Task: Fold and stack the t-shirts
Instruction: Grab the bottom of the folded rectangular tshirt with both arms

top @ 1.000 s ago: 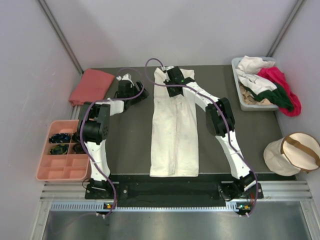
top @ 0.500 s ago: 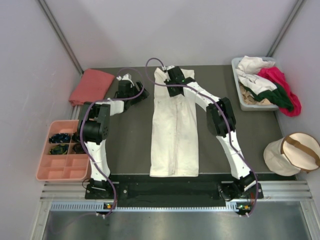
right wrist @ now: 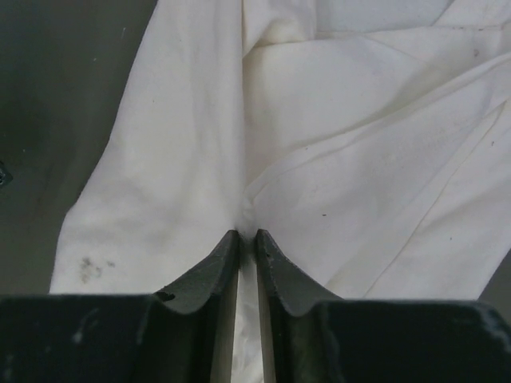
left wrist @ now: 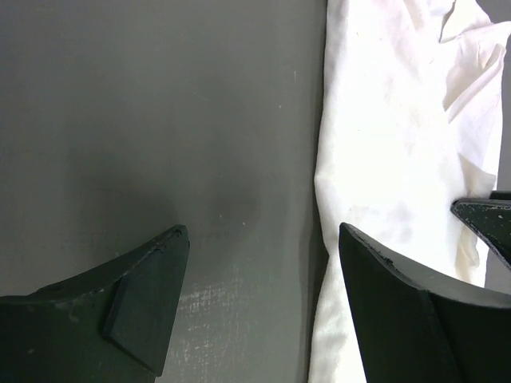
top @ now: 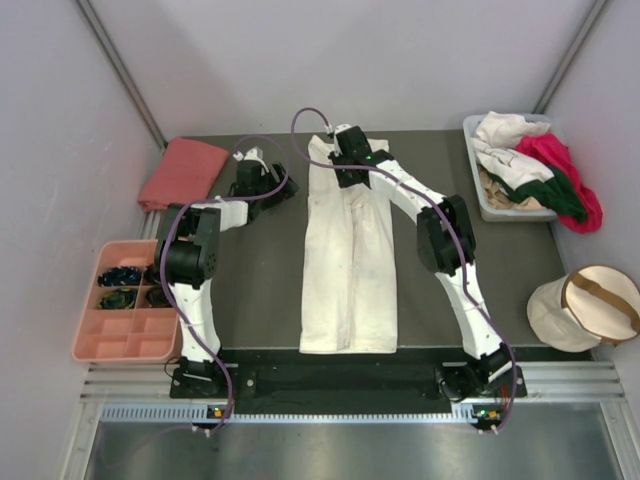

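- Dark desk (top: 260,270) boxed in by pale grey walls.
- Left tool (left wrist: 262,231) is spread wide and holds nothing. It sits over bare desk just beside the cream shirt (top: 350,270).
- Right tool (right wrist: 247,233) is nearly pressed together, tips at a crease near the shirt's far end. Can't tell if it's actually pinching cloth.
- Cream shirt lies lengthwise mid-desk.
- Folded salmon shirt (top: 183,172) sits far-left, and more shirts (top: 530,165) are heaped in a grey bin (top: 500,212) far-right.

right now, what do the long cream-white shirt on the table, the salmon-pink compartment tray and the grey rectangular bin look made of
The long cream-white shirt: soft cloth, likely cotton, matte; it creases softly and shows seams. The salmon-pink compartment tray: probably moulded plastic, smooth; thin even dividers. The grey rectangular bin: likely plastic too; rigid straight rim with rounded corners.
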